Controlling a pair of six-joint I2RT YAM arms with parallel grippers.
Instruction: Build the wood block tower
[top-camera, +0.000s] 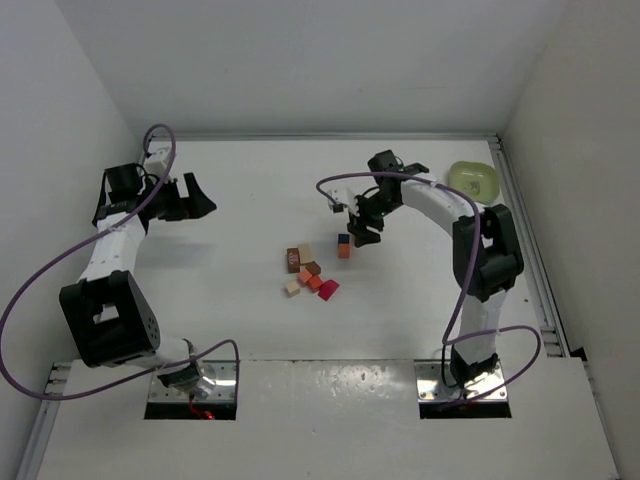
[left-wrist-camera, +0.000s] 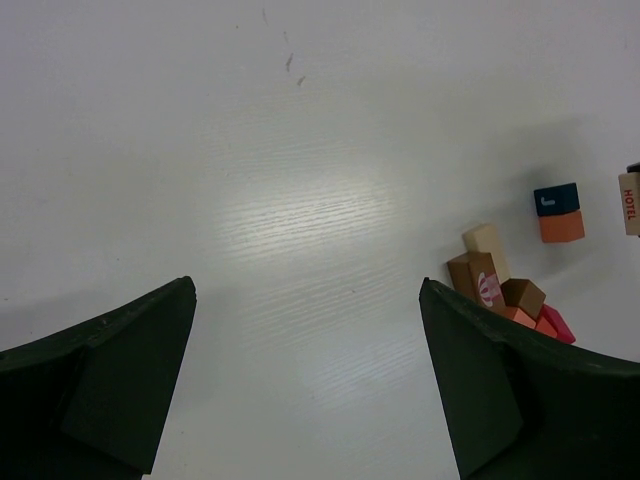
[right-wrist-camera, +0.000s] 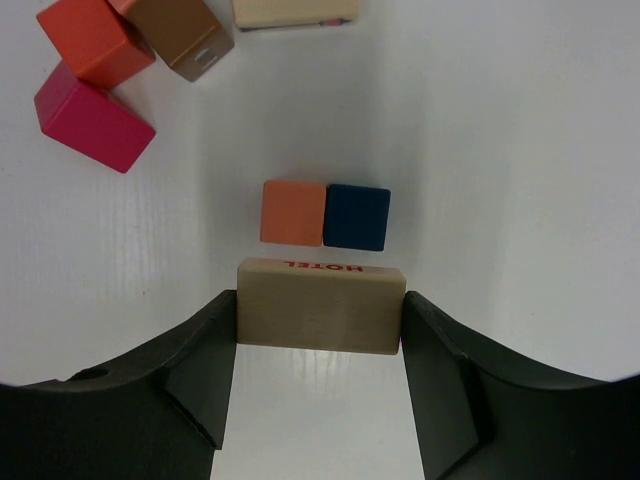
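The right gripper is partly closed and clamps a pale, oblong wooden block printed "HOTEL" in red, one black finger flat against each short end. Just past that block, at 12 o'clock in the wrist view, an orange cube and a navy cube sit side by side, touching, on the table, which is white with a faint wood grain.

In the top view this pair lies at 7 o'clock of the right gripper. At 8 o'clock from the pair, near the table's middle, lie the loose blocks, a small heap of smooth, square-edged pieces. They include a brown block with a pink-and-white print, pale natural ones, a dark brown one, an orange-red one and a magenta one.

A light green, rounded bowl sits at 2 o'clock of the right gripper, near the far right corner; what it holds cannot be told.

The left gripper hovers with jaws spread wide, holding nothing, over bare table at 10 o'clock of the heap and well apart from it.
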